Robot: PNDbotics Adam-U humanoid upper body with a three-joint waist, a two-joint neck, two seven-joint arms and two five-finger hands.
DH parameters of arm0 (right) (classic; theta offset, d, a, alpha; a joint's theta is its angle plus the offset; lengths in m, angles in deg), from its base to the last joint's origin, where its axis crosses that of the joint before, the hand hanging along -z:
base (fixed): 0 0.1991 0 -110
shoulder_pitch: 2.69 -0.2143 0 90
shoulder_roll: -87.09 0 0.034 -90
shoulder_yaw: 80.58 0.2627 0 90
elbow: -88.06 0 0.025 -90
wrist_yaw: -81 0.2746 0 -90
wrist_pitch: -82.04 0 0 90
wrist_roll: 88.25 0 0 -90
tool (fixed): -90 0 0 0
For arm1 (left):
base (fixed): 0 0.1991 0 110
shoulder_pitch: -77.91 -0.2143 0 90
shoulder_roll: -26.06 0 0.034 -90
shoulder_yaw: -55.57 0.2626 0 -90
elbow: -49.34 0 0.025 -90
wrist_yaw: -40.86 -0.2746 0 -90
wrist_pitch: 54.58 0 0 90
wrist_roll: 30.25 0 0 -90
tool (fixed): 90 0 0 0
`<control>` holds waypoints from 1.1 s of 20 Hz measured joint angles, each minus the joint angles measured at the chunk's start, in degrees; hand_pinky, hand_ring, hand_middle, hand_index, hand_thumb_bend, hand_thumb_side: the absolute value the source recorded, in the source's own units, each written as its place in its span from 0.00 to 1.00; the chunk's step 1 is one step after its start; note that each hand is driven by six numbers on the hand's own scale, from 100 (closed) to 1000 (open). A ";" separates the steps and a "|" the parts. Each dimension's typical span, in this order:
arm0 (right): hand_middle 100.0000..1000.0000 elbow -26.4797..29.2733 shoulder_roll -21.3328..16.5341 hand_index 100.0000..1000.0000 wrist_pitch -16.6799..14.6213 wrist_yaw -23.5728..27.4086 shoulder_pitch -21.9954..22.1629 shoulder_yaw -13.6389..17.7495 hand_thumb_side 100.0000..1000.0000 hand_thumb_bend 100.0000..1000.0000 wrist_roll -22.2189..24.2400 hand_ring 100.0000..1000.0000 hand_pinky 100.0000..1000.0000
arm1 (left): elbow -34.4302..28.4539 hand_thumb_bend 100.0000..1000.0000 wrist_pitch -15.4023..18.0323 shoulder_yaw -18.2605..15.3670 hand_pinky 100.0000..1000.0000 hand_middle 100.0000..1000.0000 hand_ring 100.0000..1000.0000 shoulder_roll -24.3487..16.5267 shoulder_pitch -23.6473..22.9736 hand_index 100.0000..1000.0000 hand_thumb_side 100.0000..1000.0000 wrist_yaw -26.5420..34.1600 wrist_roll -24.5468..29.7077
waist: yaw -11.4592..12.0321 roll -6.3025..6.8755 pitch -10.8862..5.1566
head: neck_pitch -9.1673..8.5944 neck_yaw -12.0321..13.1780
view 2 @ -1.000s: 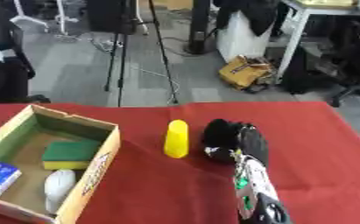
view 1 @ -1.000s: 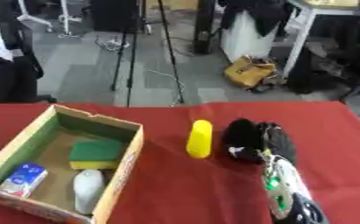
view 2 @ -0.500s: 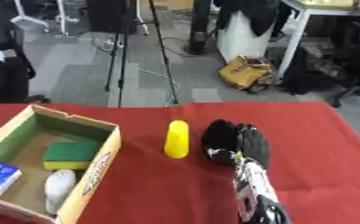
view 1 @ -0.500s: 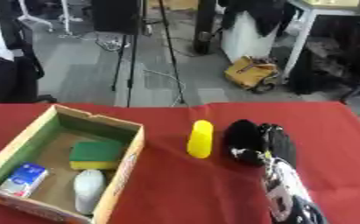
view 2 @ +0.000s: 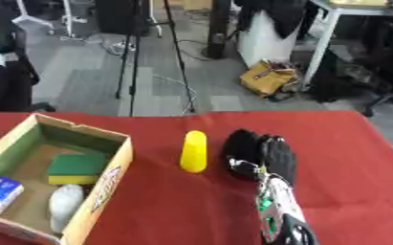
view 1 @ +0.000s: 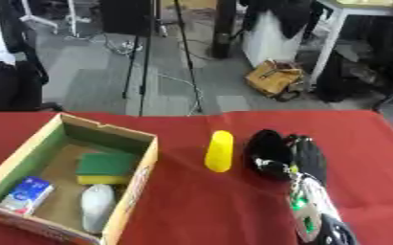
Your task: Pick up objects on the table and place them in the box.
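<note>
A yellow cylinder-shaped object (view 1: 219,151) stands upright on the red table (view 1: 191,210). Just to its right is my black right hand (view 1: 287,155), turned sideways low over the cloth, fingers closing around a black object; a narrow gap separates it from the yellow object. At the left stands the open cardboard box (view 1: 139,168). Inside it lie a green and yellow sponge (view 1: 103,166), a blue and white carton (view 1: 25,194) and a white rounded object (view 1: 97,213). My left hand shows in neither view.
Beyond the table's far edge is an office floor with tripod legs (view 1: 141,72), a yellow-brown bag (view 1: 275,79) and a desk leg (view 1: 325,48). A dark-clothed person sits at the far left (view 1: 3,81), away from the table.
</note>
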 measured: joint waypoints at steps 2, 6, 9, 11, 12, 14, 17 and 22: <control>0.40 0.00 0.00 0.58 -0.06 0.24 0.01 0.00 0.30 0.65 -0.50 0.46 0.38 | 0.00 0.00 -0.01 0.00 0.92 0.86 0.90 0.00 0.00 0.81 0.87 0.00 0.01 | 0.01 0.00 0.03 | 0.00 0.00; 0.38 0.00 0.00 0.56 -0.20 1.10 0.06 0.01 0.31 0.65 -1.58 0.45 0.37 | 0.00 0.00 -0.03 0.00 0.92 0.86 0.90 0.00 0.05 0.80 0.87 0.03 0.04 | 0.04 -0.04 0.04 | 0.00 0.00; 0.34 0.02 -0.02 0.52 -0.39 1.92 0.14 0.03 0.33 0.60 -2.46 0.41 0.34 | 0.00 0.00 -0.05 0.00 0.92 0.86 0.90 0.00 0.05 0.81 0.87 0.03 0.05 | 0.04 -0.08 0.05 | 0.00 0.00; 0.33 0.02 -0.07 0.51 -0.56 2.58 0.14 0.03 0.34 0.57 -3.14 0.40 0.33 | 0.00 0.00 -0.06 0.00 0.93 0.86 0.90 0.01 0.05 0.81 0.86 0.03 0.07 | 0.04 -0.09 0.05 | 0.00 -0.02; 0.32 0.03 -0.14 0.51 -0.67 2.83 0.14 0.03 0.35 0.56 -3.48 0.39 0.33 | 0.00 0.00 -0.07 0.00 0.93 0.86 0.90 0.01 0.05 0.81 0.86 0.03 0.07 | 0.05 -0.08 0.05 | 0.00 -0.03; 0.32 0.06 -0.31 0.50 -0.87 3.36 0.14 0.04 0.35 0.54 -4.21 0.39 0.32 | 0.00 0.00 -0.07 0.00 0.93 0.86 0.90 0.01 0.05 0.81 0.86 0.03 0.08 | 0.05 -0.08 0.05 | 0.00 -0.06; 0.29 0.24 -0.54 0.48 -1.15 4.30 0.14 0.05 0.37 0.50 -5.22 0.36 0.30 | 0.00 0.00 -0.08 0.00 0.93 0.86 0.90 0.01 0.05 0.81 0.86 0.03 0.09 | 0.05 -0.06 0.05 | 0.00 -0.10; 0.29 1.49 -0.58 0.48 -1.76 6.32 0.04 0.09 0.37 0.52 -6.31 0.35 0.29 | 0.00 0.00 -0.10 0.00 0.93 0.86 0.90 0.01 0.05 0.81 0.86 0.03 0.10 | -0.05 0.12 0.05 | 0.00 -0.25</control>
